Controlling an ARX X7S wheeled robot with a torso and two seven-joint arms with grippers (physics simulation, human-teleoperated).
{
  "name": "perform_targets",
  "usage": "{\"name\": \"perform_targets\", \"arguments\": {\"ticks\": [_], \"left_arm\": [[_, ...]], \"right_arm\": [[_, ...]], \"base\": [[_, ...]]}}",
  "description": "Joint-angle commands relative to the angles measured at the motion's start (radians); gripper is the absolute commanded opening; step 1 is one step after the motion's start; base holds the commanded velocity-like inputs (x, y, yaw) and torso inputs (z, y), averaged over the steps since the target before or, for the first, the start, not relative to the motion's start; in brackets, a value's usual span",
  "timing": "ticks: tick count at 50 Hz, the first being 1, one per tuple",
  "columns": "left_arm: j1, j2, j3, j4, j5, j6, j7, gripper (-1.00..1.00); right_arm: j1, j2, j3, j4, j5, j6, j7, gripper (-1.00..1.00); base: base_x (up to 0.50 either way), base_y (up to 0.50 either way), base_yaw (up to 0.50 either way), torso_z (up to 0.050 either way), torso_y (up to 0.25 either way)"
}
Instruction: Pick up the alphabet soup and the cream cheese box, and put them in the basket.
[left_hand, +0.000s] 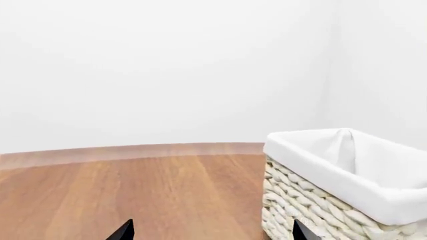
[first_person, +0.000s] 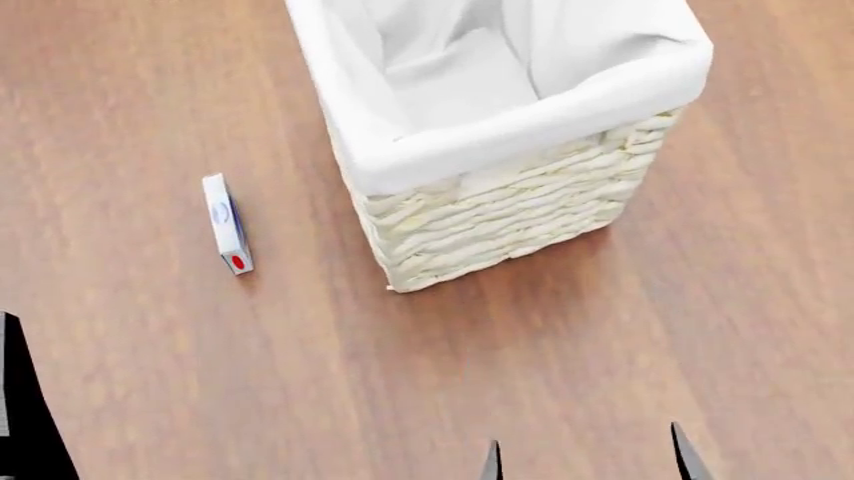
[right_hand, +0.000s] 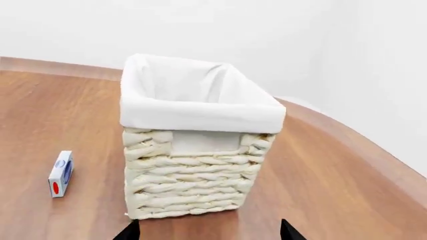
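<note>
The cream-white wicker basket (first_person: 507, 210) with a white cloth liner stands on the wooden floor at the top middle of the head view; it also shows in the right wrist view (right_hand: 193, 160) and the left wrist view (left_hand: 320, 210). The cream cheese box (first_person: 227, 222), white with a blue oval and a red mark, stands on its edge to the left of the basket, and shows in the right wrist view (right_hand: 61, 173). The alphabet soup is out of view. My right gripper (first_person: 587, 462) is open and empty in front of the basket. My left gripper (left_hand: 210, 232) is open and empty beside the basket.
Wooden floor (first_person: 334, 380) lies all around the basket. A white wall (left_hand: 167, 65) rises behind the floor's far edge. A dark part of my left arm (first_person: 20, 410) shows at the lower left of the head view.
</note>
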Motion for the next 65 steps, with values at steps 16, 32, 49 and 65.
{"name": "perform_targets", "arguments": {"ticks": [16, 32, 49, 65], "left_arm": [[0.005, -0.003, 0.012, -0.027, -0.003, 0.022, 0.002, 1.00], [0.010, -0.010, 0.014, -0.023, -0.011, 0.029, 0.001, 1.00], [0.013, -0.014, 0.020, -0.029, -0.010, 0.036, -0.002, 1.00], [0.017, -0.018, 0.027, -0.027, 0.000, 0.038, -0.009, 1.00]], "right_arm": [[-0.229, -0.030, 0.052, 0.015, 0.050, 0.004, 0.026, 1.00], [-0.270, -0.012, 0.063, 0.053, 0.113, 0.027, 0.113, 1.00], [-0.276, 0.000, 0.060, 0.000, 0.152, 0.140, 0.139, 1.00], [-0.292, 0.025, 0.065, 0.068, 0.208, 0.064, 0.159, 1.00]], "base": [[0.00, 0.00, 0.00, 0.000, 0.000], [0.00, 0.00, 0.00, 0.000, 0.000], [0.00, 0.00, 0.00, 0.000, 0.000], [0.00, 0.00, 0.00, 0.000, 0.000]]}}
